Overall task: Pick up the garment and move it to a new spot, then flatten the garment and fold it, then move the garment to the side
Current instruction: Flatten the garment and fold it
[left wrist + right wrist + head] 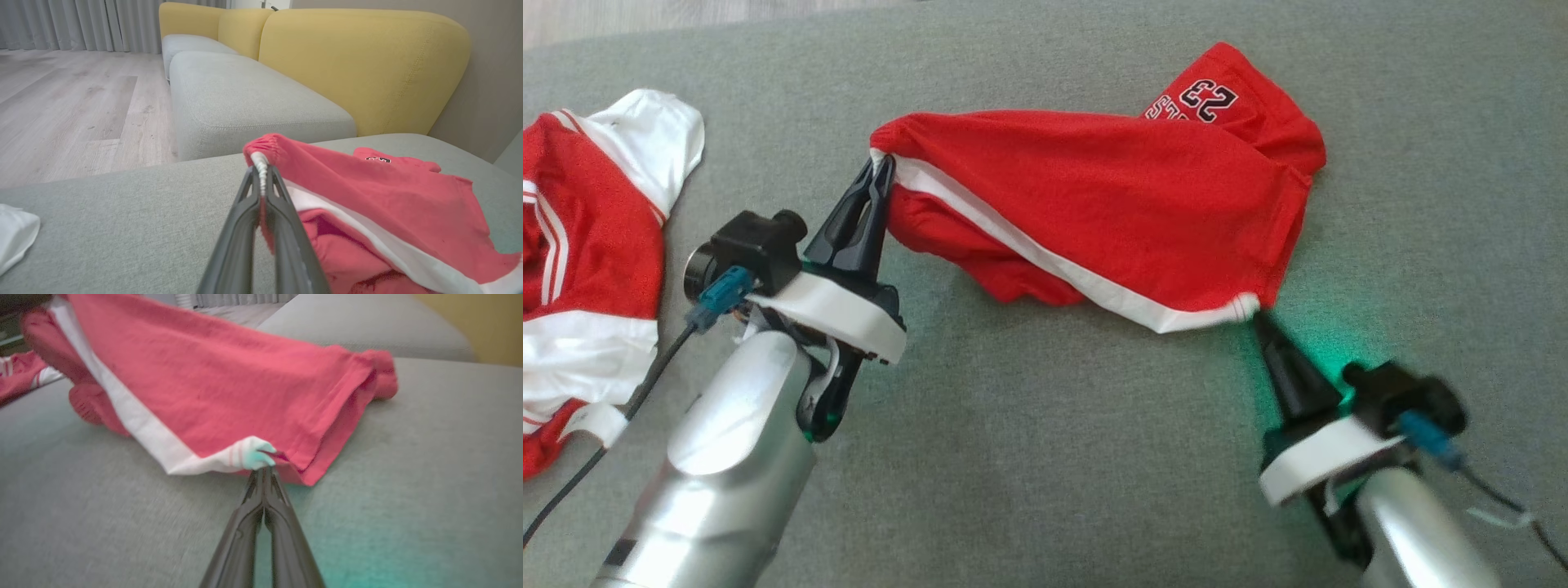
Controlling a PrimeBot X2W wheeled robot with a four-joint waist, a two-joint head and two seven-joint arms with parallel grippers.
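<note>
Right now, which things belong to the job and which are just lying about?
Job: shorts; left gripper and right gripper, each shut on a corner of them.
Lying about: other garment at far left; yellow cushions.

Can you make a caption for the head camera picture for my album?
Left gripper and right gripper pinch red white-striped fabric shorts on a grey fabric cushion.

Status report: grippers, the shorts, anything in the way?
Left gripper shut on red shorts, waistband end. Right gripper shut on hem corner. Second garment apart, far left.
</note>
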